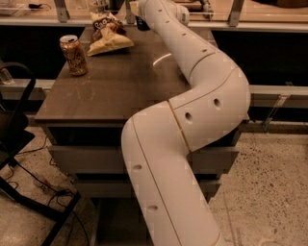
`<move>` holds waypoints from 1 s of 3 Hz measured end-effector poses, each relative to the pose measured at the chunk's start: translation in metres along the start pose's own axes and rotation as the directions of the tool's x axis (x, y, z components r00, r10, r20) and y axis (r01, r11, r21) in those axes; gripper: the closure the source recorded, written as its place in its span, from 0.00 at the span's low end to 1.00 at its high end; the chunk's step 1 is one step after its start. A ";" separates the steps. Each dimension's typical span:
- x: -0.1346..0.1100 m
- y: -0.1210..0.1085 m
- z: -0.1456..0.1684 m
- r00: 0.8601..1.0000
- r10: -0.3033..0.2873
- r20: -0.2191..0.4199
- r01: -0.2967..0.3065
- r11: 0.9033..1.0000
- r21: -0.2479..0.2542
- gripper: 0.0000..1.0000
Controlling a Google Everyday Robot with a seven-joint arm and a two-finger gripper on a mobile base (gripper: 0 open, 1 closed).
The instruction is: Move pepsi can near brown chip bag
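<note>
The brown chip bag lies wrinkled at the far left of the brown table, brown and white above, tan-yellow below. My white arm reaches from the bottom of the camera view across the table to its far edge. My gripper is at the arm's far end, just right of the chip bag and mostly hidden behind the wrist. A small dark blue shape below it, which I take for the pepsi can, sits at the gripper about a can's width right of the bag. Most of the can is hidden.
An orange-brown patterned can stands upright near the table's left edge, in front of the bag. A rail with metal posts runs behind the table. Drawers are under the tabletop. A black chair frame and cables are on the floor at left.
</note>
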State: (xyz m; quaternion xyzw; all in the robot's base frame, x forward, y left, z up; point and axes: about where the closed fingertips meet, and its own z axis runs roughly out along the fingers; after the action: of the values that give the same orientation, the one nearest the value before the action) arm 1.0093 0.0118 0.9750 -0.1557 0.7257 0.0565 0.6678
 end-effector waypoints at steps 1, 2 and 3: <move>0.014 0.004 0.005 0.999 0.037 -0.021 -0.037 0.999 -0.009 1.00; 0.029 0.006 0.010 0.995 0.090 -0.042 -0.091 0.996 -0.020 1.00; 0.039 0.005 0.013 0.993 0.105 -0.058 -0.106 0.994 -0.013 1.00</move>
State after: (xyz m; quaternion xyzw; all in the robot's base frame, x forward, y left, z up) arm 1.0181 0.0144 0.9341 -0.1243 0.7511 0.0931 0.6417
